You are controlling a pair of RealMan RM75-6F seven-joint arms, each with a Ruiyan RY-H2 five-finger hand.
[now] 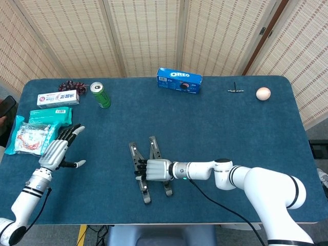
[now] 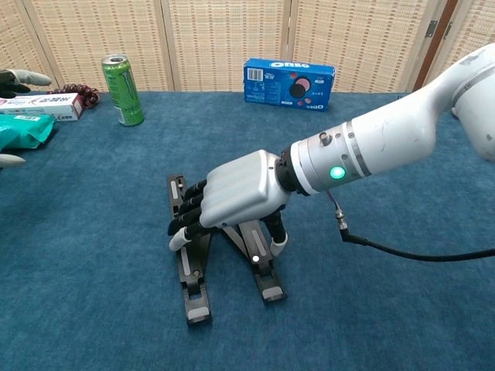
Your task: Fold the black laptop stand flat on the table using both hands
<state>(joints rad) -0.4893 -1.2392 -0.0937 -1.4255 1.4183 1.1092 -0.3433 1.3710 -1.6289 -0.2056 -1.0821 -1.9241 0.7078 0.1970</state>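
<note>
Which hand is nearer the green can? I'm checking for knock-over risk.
Left. The left hand hovers open below the green can, near the table's left edge; the right hand rests on the laptop stand, farther off.

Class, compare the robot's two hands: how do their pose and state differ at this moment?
The right hand lies on the black laptop stand, fingers curled over its bars; the left hand touches no object, fingers spread. The right hand is mid-table; the left hand hovers near the table's left edge, beside snack packets. Both are silver with black fingers.
</note>
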